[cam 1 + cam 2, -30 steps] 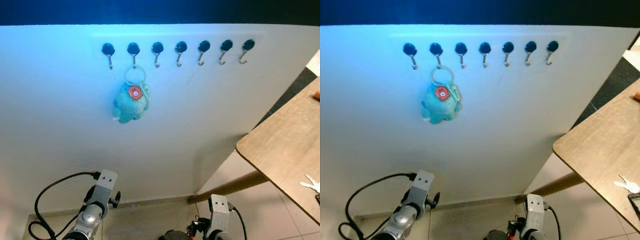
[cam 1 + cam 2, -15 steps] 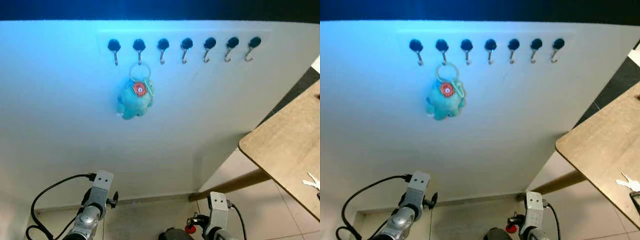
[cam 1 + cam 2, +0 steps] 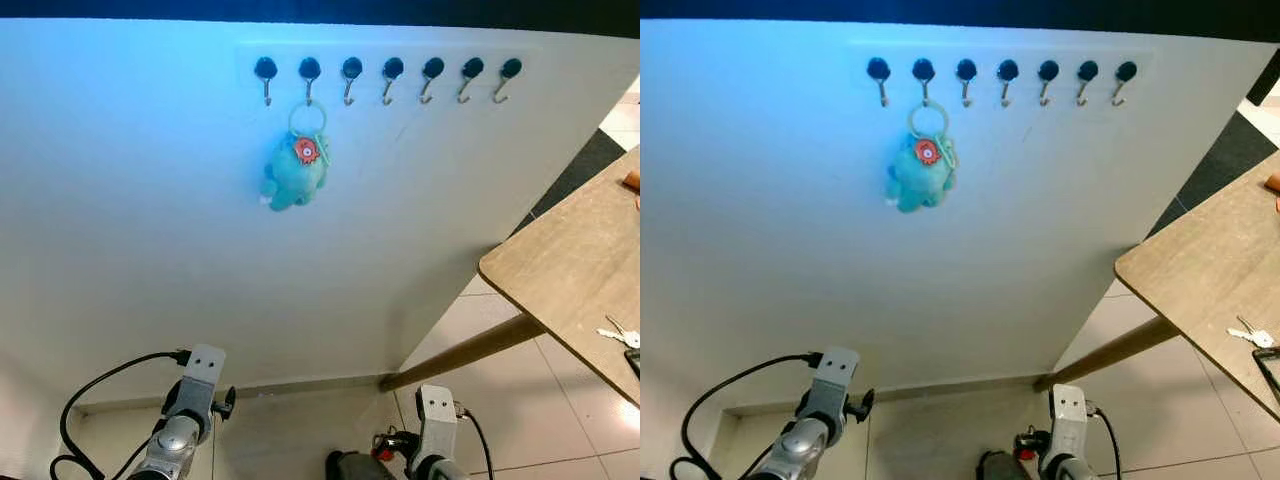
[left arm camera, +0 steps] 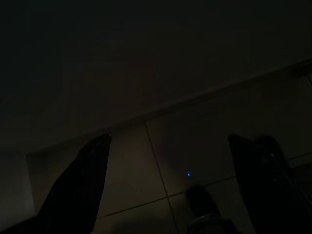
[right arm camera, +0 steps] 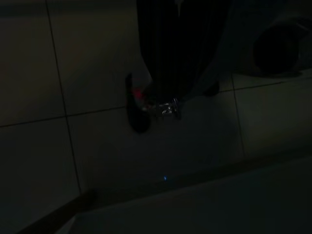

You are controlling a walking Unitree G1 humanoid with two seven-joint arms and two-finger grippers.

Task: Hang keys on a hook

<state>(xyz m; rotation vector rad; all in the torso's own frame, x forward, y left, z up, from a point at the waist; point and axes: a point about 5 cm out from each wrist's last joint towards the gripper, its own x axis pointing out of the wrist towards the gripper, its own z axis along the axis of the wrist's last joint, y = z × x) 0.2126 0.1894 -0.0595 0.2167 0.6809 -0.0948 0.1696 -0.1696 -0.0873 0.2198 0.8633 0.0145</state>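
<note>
Seven black-capped metal hooks (image 3: 390,72) run in a row high on a white wall panel (image 3: 150,220). A teal plush keychain (image 3: 296,170) hangs by its ring from the second hook from the left. My left arm (image 3: 190,410) and right arm (image 3: 434,425) hang low near the floor. In the dark left wrist view my left gripper (image 4: 169,141) is open over floor tiles. In the right wrist view my right gripper (image 5: 168,100) is shut on a small key bunch (image 5: 163,109) with a black fob and a red spot.
A wooden table (image 3: 570,270) juts in from the right, with one slanted leg (image 3: 460,352) reaching toward the wall's base. A loose set of keys (image 3: 618,336) lies near the table's right end. Pale floor tiles (image 3: 540,400) spread below.
The whole picture has shifted: the hooks and plush now sit further right and higher, and more floor shows, so the camera moved. Both arms hang as before.
</note>
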